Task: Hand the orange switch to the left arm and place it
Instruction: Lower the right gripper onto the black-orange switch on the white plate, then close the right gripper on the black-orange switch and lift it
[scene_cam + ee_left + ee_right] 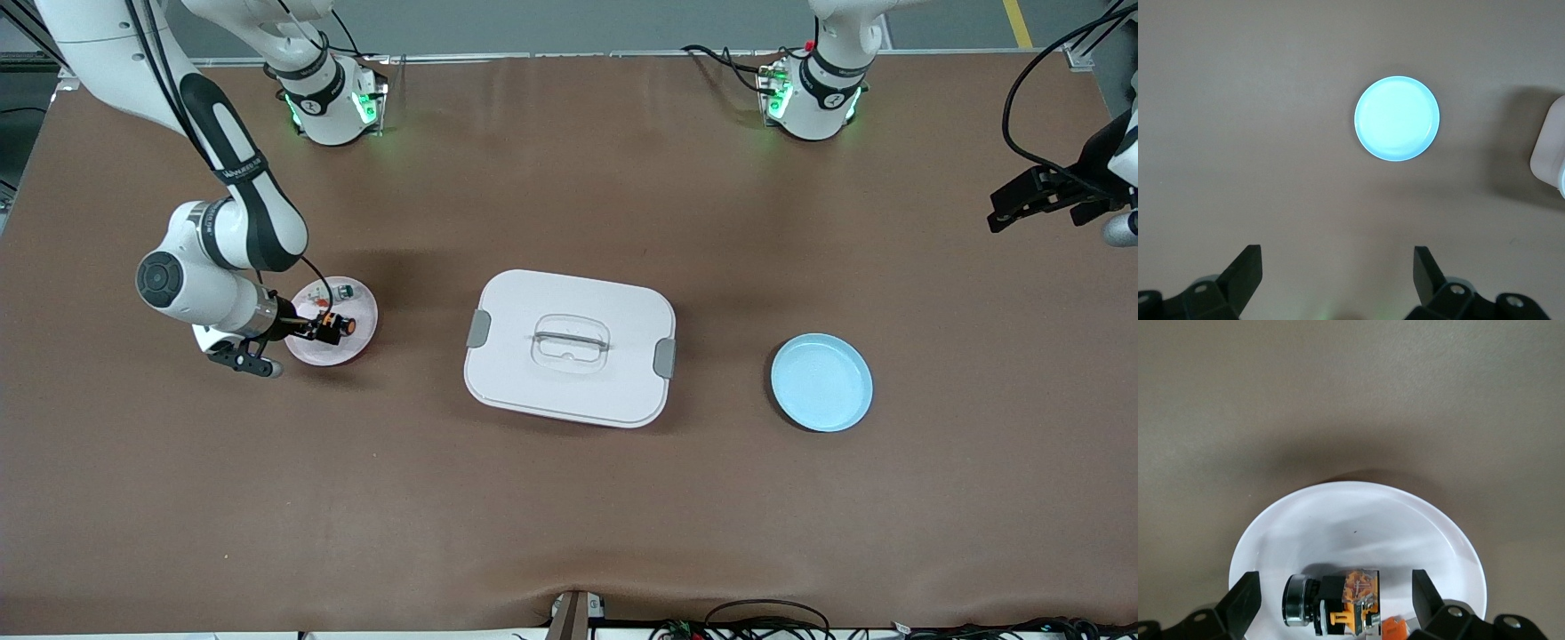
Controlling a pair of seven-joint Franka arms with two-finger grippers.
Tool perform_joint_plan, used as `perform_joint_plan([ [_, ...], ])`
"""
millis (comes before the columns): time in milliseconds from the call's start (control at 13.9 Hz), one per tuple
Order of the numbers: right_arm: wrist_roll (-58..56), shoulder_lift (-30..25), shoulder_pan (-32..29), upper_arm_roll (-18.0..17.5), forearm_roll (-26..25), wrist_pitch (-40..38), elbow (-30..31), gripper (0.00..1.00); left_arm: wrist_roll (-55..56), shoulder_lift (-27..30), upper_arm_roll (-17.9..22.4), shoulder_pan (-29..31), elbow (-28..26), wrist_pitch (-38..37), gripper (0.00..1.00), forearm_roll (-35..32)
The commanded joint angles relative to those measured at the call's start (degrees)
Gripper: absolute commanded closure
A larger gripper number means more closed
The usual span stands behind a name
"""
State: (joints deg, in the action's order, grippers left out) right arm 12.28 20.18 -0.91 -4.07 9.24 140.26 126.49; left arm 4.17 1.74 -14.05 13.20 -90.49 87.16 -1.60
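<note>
Brown matting covers my table. On a pink plate [307, 356] toward the right arm's end lies the orange switch [338, 327], between the spread fingers of my right gripper [1335, 597]. I judge it light, rigid, slippery plastic, best pinched across its black body. Its long axis points its orange end toward the box [569, 347]. My left gripper [1338, 273] waits open above a blue plate [1397, 118].

A round pale-blue shallow plastic plate [821, 383] lies on the brown matte table covering [569, 498] toward the left arm's end. A round pale-pink shallow plate [347, 348] lies toward the right arm's end, well apart from the blue one. On the pink plate rests a small white-grey part with a green end [336, 291].
</note>
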Motion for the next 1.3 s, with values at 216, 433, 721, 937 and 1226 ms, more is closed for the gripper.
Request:
perform_joint_plan([
  [216,0.73,-0.49,1.96,0.03,0.87,3.01,2.89,0.0,-0.83,0.81,-0.19,0.08,-0.66,-0.76,0.0,0.37],
  [433,0.64,-0.66,2.23,0.03,0.87,3.18,3.68,0.0,-0.83,0.81,-0.37,0.16,-0.66,-1.03,0.0,0.37],
  [721,0.64,-0.58,2.32,0.03,0.87,5.46,4.99,0.0,-0.83,0.81,-0.37,0.16,-0.66,-1.21,0.0,0.37],
  [937,0.64,-0.58,2.32,0.03,0.87,5.64,5.17,0.0,-0.83,0.81,-0.37,0.16,-0.66,-1.21,0.0,0.37],
  [1226,0.64,-0.49,2.93,0.03,0.87,8.19,6.58,0.0,-0.92,0.98,-0.37,0.16,-0.57,-1.29,0.0,0.37],
])
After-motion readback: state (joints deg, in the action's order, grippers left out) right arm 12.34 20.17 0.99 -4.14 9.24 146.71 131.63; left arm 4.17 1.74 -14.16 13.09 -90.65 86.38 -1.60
